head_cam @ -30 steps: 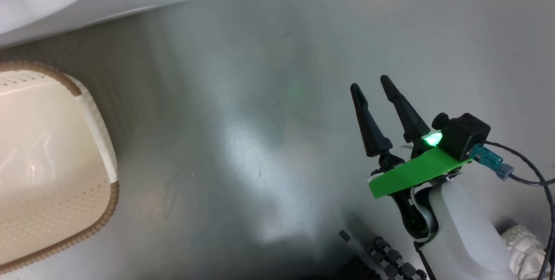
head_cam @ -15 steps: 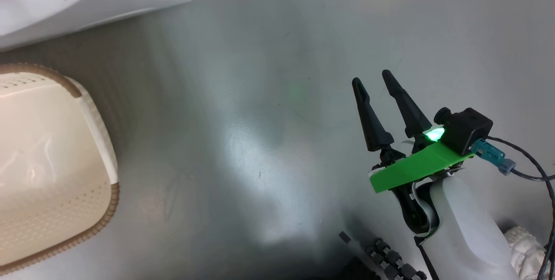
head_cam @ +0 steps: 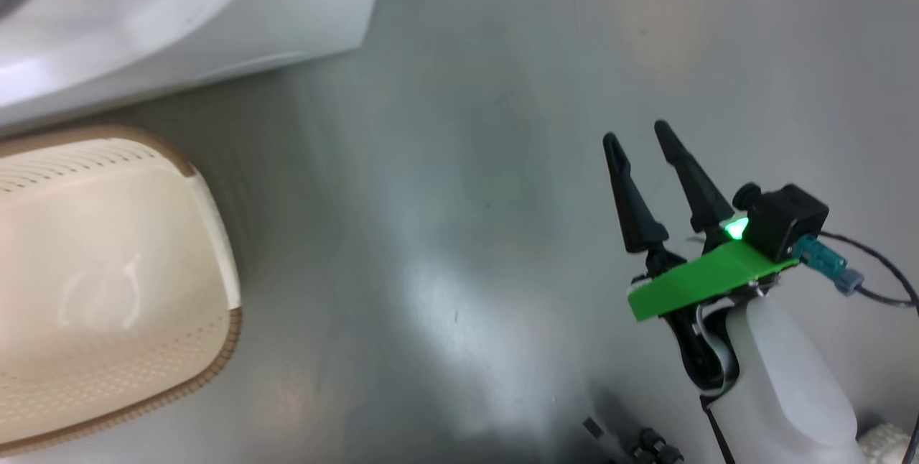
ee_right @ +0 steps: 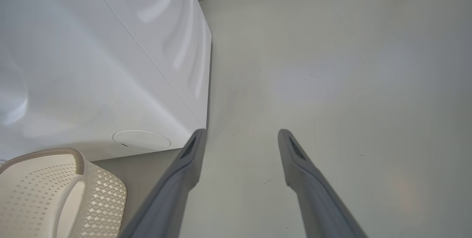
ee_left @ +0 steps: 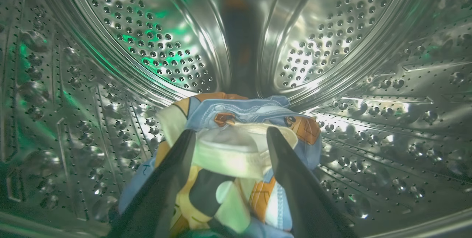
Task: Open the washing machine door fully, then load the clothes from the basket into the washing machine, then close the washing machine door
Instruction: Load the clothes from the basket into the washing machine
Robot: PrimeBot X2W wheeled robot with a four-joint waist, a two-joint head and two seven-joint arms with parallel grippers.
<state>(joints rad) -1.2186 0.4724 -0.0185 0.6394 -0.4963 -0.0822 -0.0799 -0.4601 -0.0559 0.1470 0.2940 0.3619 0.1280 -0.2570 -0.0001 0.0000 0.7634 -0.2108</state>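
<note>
Clothes (ee_left: 236,146) lie in the drum (ee_left: 147,28) of the washing machine (head_cam: 215,19), between the left gripper's (ee_left: 230,133) spread fingers. On the floor (head_cam: 467,234) the basket (head_cam: 215,234) sits near the machine; well to its right hovers the right gripper (head_cam: 635,131), fingers apart.

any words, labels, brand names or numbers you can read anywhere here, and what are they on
No text can be read in these views.
White front-loading washing machine and its small round flap: no lettering shows.
Light blue and cream clothes with orange prints in the perforated steel drum: cartoon pictures, no legible letters.
Cream perforated plastic basket: unmarked.
</note>
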